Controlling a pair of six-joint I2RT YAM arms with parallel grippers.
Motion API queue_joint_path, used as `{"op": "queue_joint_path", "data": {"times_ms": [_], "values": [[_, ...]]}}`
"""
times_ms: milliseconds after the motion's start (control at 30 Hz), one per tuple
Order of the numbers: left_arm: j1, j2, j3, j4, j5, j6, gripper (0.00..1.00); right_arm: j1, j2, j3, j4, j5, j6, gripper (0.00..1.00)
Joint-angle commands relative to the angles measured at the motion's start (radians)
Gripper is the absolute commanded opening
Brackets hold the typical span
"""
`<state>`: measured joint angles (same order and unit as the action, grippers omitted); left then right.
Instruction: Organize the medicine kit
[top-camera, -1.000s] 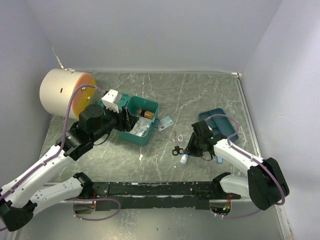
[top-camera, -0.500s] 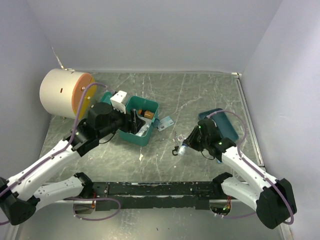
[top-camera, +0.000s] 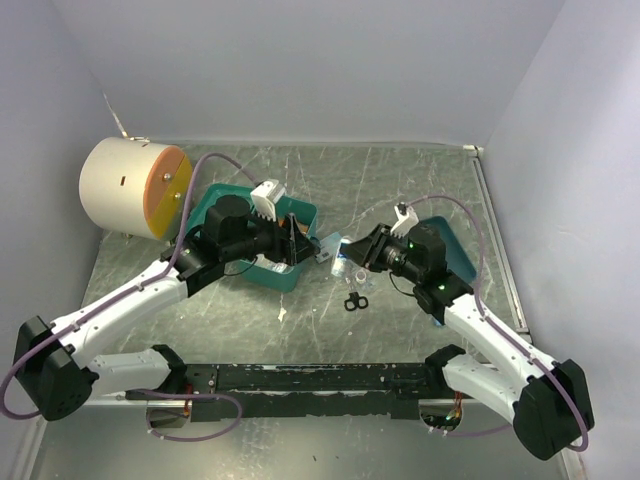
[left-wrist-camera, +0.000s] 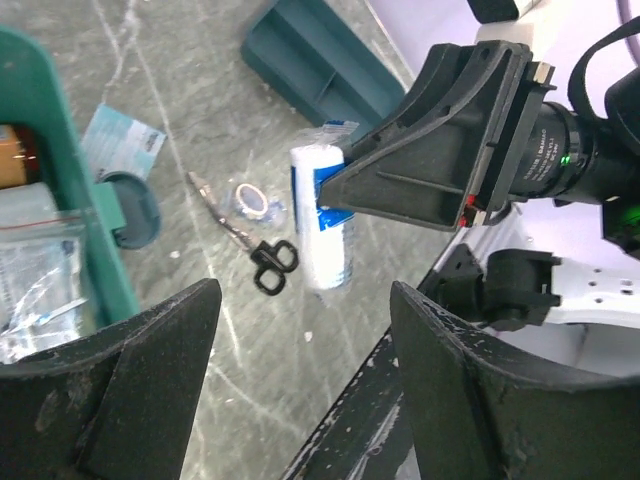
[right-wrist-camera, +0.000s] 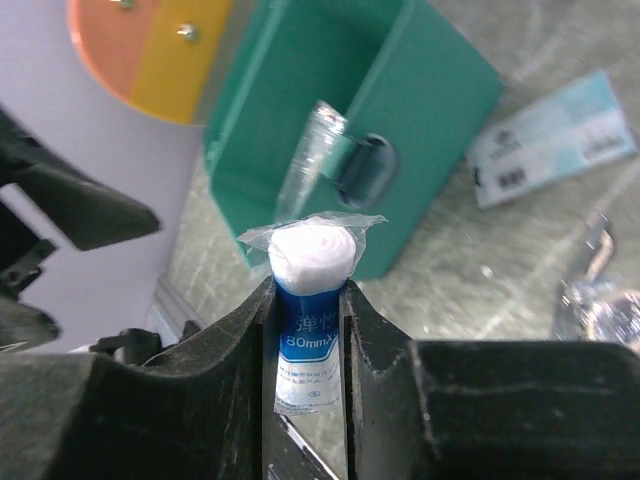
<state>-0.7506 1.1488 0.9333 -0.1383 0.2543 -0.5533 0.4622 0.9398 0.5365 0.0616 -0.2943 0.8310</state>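
The medicine kit (top-camera: 268, 272) is a teal box standing open at centre left, with an orange-capped bottle and clear packets inside. Its outer wall shows in the right wrist view (right-wrist-camera: 420, 120). My right gripper (top-camera: 351, 250) is shut on a blue and white bandage roll (right-wrist-camera: 308, 300) in clear wrap, held in the air just right of the kit. The roll also shows in the left wrist view (left-wrist-camera: 322, 225). My left gripper (top-camera: 294, 240) is open and empty, hovering over the kit's right end and facing the right gripper.
Black scissors (top-camera: 353, 300), a small tape roll in clear wrap (top-camera: 362, 278) and a blue-white packet (top-camera: 330, 243) lie on the table between the arms. A shallow dark teal tray (top-camera: 458, 250) lies right. A cream cylinder with an orange face (top-camera: 130, 185) stands far left.
My right gripper has lifted the bandage roll off the table and carried it left toward the kit. My left arm has swung right, over the kit.
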Motion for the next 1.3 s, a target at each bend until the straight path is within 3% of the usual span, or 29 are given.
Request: {"op": "queue_joint_path", "data": {"times_ms": [0, 367, 633, 800, 1033, 1267], "values": [[-0.006, 0.034, -0.013, 0.147, 0.081, -0.090, 0.79, 0.005, 0.029, 0.032, 0.245, -0.129, -0.037, 0.23], [-0.006, 0.149, 0.010, 0.205, 0.194, -0.032, 0.64, 0.007, 0.193, 0.074, 0.555, -0.272, 0.052, 0.23], [-0.006, 0.158, -0.038, 0.325, 0.210, -0.063, 0.61, 0.007, 0.246, 0.093, 0.591, -0.282, 0.071, 0.23], [0.005, 0.146, -0.032, 0.272, 0.140, -0.025, 0.48, 0.009, 0.237, 0.094, 0.569, -0.284, 0.053, 0.24], [0.032, 0.087, -0.088, 0.328, 0.131, -0.048, 0.59, 0.010, 0.210, 0.088, 0.515, -0.268, 0.010, 0.24], [0.036, 0.104, -0.112, 0.376, 0.148, -0.057, 0.43, 0.023, 0.226, 0.088, 0.529, -0.252, 0.019, 0.24]]}}
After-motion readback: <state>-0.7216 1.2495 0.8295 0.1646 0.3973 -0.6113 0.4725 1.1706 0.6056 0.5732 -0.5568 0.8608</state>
